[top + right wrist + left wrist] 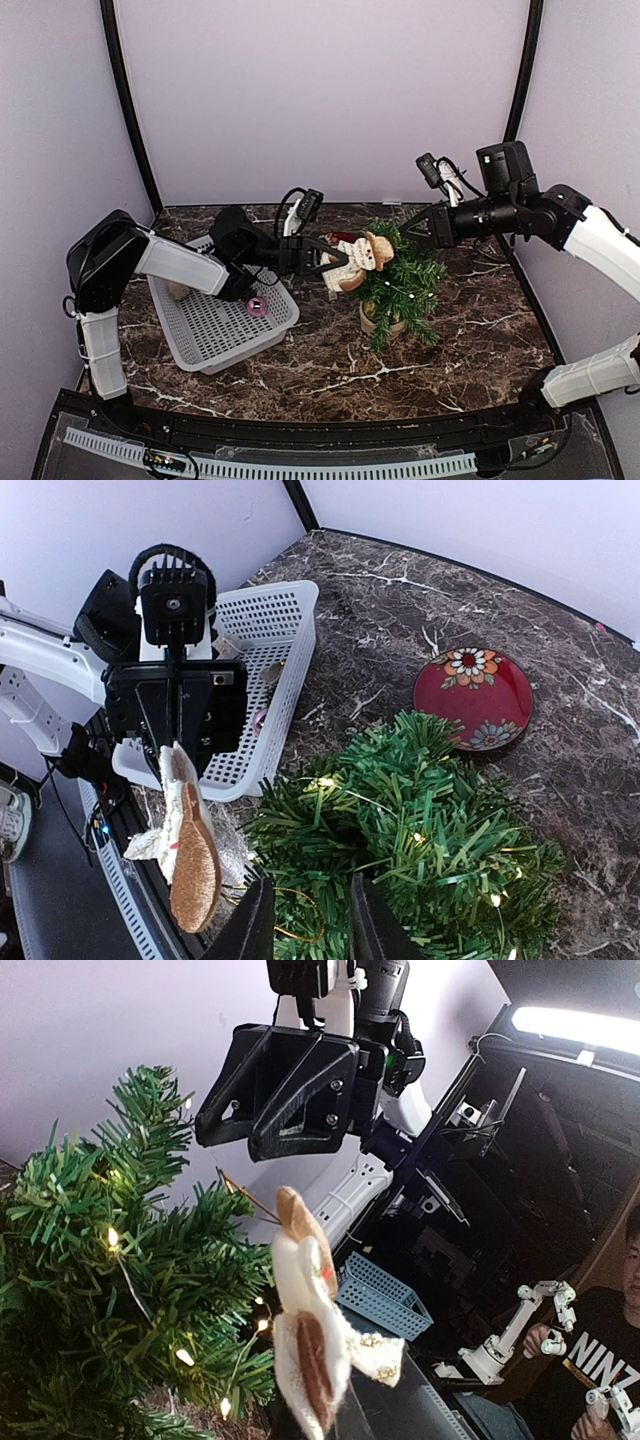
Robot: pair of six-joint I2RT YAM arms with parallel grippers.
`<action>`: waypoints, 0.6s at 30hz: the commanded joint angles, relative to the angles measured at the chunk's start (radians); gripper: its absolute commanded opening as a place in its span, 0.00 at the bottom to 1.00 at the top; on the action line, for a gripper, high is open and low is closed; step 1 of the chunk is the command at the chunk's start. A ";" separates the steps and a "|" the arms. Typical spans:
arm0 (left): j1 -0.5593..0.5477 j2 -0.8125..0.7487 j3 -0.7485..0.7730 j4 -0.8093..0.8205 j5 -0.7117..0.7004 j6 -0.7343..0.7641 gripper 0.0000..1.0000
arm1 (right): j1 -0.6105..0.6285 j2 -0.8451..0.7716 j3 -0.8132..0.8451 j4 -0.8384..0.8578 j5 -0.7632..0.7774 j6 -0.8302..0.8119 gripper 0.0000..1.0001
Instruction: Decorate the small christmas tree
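Observation:
The small christmas tree point(402, 280), dark green with tiny lit bulbs, stands in a beige pot point(381, 322) right of centre. My left gripper point(325, 256) is shut on a white felt snowman ornament point(356, 262) with a brown hat and holds it against the tree's left side. The ornament point(312, 1340) hides the left fingers in the left wrist view. From the ornament point(186, 852) a thin gold loop point(288, 889) runs over the needles into the gap of my right gripper point(308, 925). Its jaws stand apart above the treetop point(420, 820), with the loop and needles between them.
A white perforated basket point(222, 322) lies at the left with a pink ball point(257, 307) inside. A red flowered plate point(473, 697) sits on the marble table behind the tree. Lilac walls close off the back and sides.

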 commanded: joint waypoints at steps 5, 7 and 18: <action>0.004 -0.064 -0.036 -0.019 -0.011 0.043 0.00 | 0.026 0.004 -0.006 0.007 -0.016 -0.025 0.24; 0.007 -0.068 -0.049 -0.015 -0.019 0.043 0.00 | 0.036 0.010 -0.009 0.001 -0.006 -0.031 0.23; 0.009 -0.083 -0.069 -0.021 -0.027 0.049 0.00 | 0.050 0.050 -0.001 -0.030 0.134 -0.031 0.15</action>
